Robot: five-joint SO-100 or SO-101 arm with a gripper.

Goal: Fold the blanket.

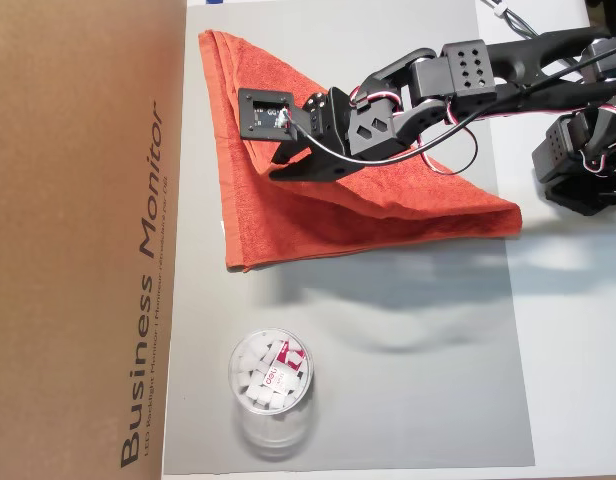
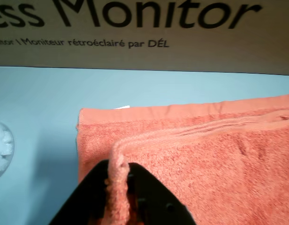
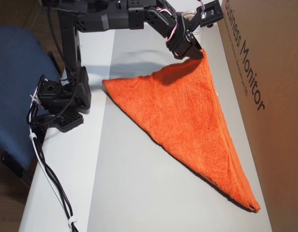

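Gripper (image 2: 118, 187), lower centre of wrist view, pinches a hem corner of the blanket (image 1: 318, 200). Diagonal fold nearly laid; next: lower corner, release.

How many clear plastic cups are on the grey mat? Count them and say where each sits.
1. The clear plastic cup stands on the grey mat in an overhead view, beside the cardboard box, apart from the blanket. None seems hidden.
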